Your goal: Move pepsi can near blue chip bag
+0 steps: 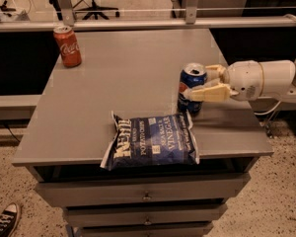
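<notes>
A grey worktop (138, 78) is filling most of the view, sitting over a stack of grey drawers (143, 194). A white robot arm (266, 78) is reaching in from the right edge, roughly level with the worktop's surface. The blue chip bag (150, 141) is lying flat near the front edge, its white lettering facing up and its left end jutting slightly past the edge. The cream-coloured tool (196, 81) is sitting at the arm's tip over the right part of the worktop, with its two fingers opening around the pepsi can (191, 89), so it is letting go of the can. The can is standing upright just beside the bag's upper right corner; whether can and bag are touching is hard to tell. A red Coca-Cola can (67, 46) is standing far off at the back left corner – well apart from everything else. A black-and-white shoe (4, 221) is showing on the speckled floor at the lower left
</notes>
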